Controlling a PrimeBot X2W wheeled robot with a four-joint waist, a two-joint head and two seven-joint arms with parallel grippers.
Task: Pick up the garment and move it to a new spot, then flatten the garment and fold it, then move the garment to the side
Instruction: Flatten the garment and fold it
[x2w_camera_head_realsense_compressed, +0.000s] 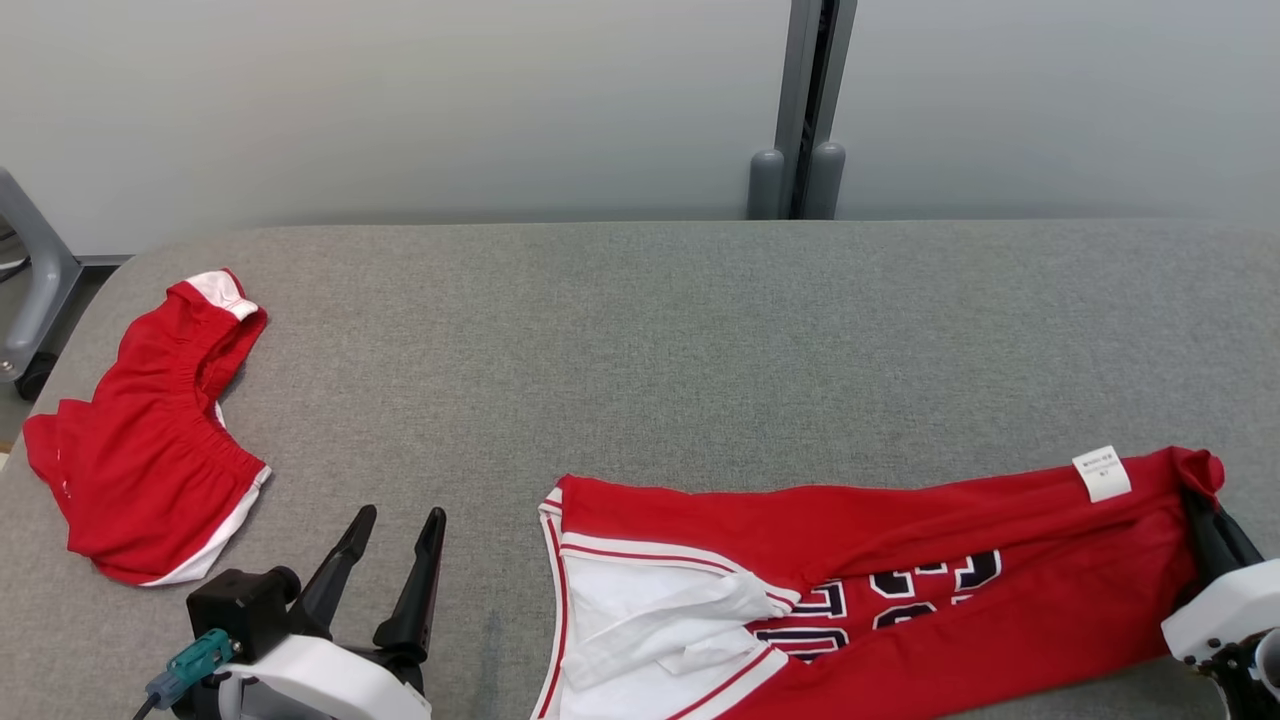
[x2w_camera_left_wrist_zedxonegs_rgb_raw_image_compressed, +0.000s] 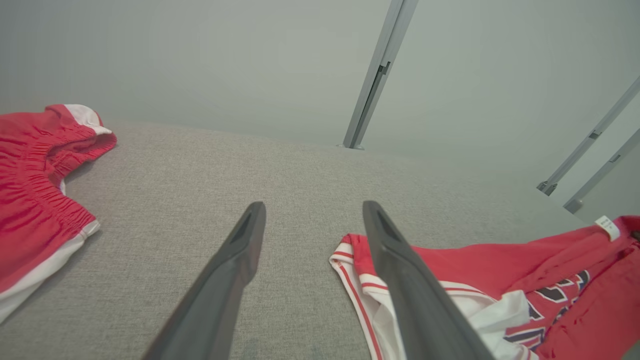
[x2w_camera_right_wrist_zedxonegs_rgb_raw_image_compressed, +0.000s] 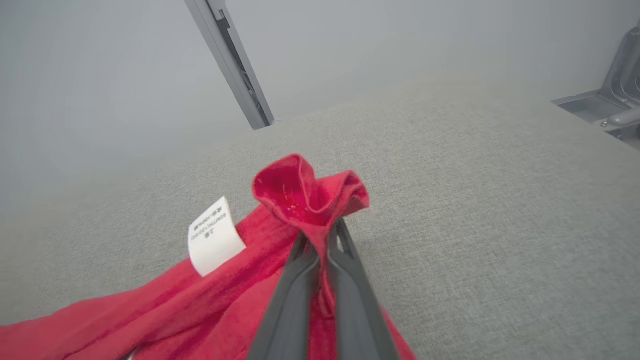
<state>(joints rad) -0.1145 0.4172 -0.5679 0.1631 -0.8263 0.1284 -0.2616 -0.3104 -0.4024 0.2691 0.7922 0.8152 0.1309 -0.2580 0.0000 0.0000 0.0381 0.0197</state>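
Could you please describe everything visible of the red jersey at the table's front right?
The red jersey is thin, soft-looking fabric with white panels, red trim and dark, white-outlined lettering. It lies rumpled and drawn out sideways on the grey fabric table, a white label showing near its right end. The right end effector is shut on that bunched end.

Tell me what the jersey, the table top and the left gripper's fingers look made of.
Jersey: soft matte knit, probably polyester; it bunches and creases. Table top: grey woven fabric cover, weave visible. Left gripper's fingers: dark matte plastic or rubber; cannot tell which.
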